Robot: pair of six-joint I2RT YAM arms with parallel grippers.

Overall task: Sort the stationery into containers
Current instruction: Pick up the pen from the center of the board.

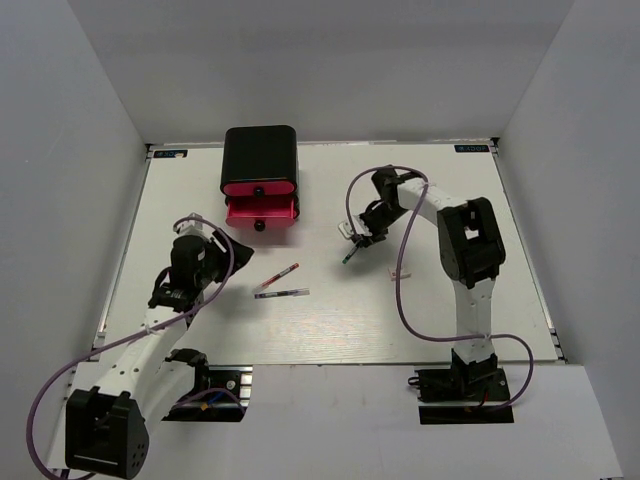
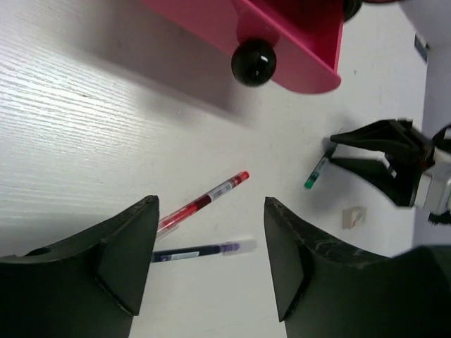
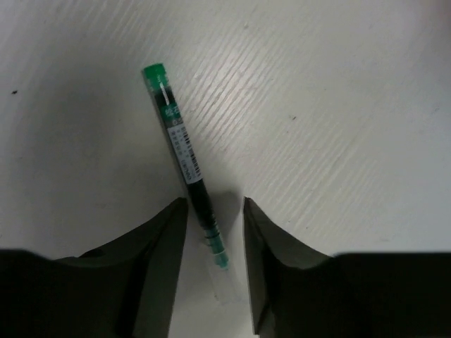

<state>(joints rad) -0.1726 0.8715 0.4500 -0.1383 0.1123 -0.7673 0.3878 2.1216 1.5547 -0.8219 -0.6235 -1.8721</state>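
Note:
A black drawer box [image 1: 260,155] stands at the back, one pink drawer [image 1: 262,210] pulled out; its front [image 2: 282,35] and knob [image 2: 254,62] show in the left wrist view. A red pen [image 1: 281,275] and a dark pen [image 1: 281,293] lie mid-table. My left gripper [image 2: 211,203] is open and empty, hovering over the red pen [image 2: 225,189] and dark pen [image 2: 204,250]. My right gripper [image 3: 215,204] is open, its jaws low on either side of the tip end of a green pen [image 3: 176,134] lying on the table [image 1: 350,255]. No markers are in view.
A tiny white eraser block [image 1: 402,275] lies on the table right of the green pen, also in the left wrist view [image 2: 352,216]. White walls enclose the table on three sides. The right arm's cable [image 1: 400,290] loops over the table.

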